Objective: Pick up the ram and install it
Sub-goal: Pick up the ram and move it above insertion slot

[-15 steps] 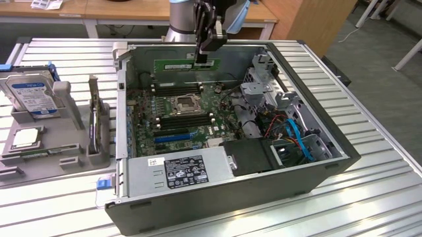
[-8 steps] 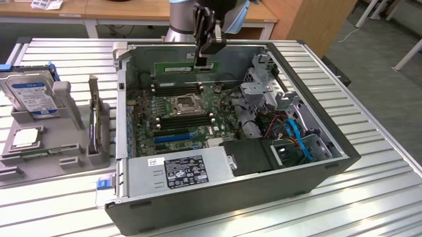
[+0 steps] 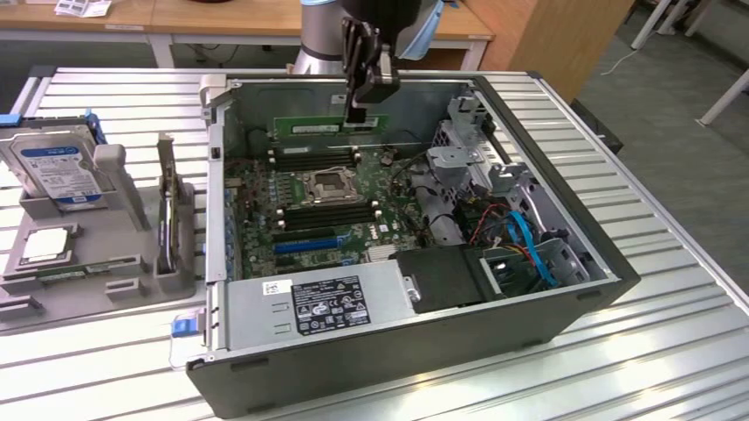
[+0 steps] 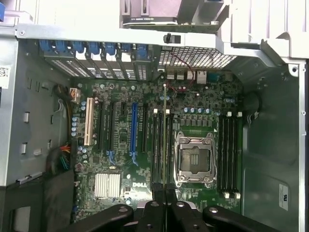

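The single gripper is closed nearly all the way, its two fingers clamped on the long upper edge of the ram. The ram is a narrow green stick held on edge with its length level. It hangs inside the open computer case, towards the far wall as the exterior view has it, above the motherboard and not seated in any slot. In the wrist view the gripper looks straight down the ram, which shows as a thin line. That line runs in step with the black memory slots just beside the CPU socket. A second bank of memory slots lies on the other side of the socket. In the exterior view the CPU socket sits near the middle of the board. The power supply occupies the near end of the case, and blue cables lie at the exterior view's right. A hard drive stands in a grey fixture on the slatted table, at the exterior view's left and well apart from the gripper.
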Available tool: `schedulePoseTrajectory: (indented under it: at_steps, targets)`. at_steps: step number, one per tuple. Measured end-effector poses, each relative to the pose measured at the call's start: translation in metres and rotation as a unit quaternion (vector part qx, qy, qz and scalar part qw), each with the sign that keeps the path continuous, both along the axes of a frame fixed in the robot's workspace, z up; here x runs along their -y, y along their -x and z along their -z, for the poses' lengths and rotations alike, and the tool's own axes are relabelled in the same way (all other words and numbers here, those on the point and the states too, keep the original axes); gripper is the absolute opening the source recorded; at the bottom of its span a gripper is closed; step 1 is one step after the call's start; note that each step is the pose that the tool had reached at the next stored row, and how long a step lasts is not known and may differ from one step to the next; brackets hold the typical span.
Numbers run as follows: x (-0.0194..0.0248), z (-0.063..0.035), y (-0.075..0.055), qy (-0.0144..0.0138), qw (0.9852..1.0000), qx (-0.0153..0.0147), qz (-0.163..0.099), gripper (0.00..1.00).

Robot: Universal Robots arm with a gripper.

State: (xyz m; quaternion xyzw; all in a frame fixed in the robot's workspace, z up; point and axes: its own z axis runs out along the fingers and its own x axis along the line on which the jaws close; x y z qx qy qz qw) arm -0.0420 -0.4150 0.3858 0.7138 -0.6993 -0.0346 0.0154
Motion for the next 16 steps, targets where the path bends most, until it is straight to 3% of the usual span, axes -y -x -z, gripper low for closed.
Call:
schedulePoseTrajectory:
  at_steps: [16]
  targets:
    - [0.0,0.0172,0.0,0.0001,1.0,0.0,0.0,0.12]
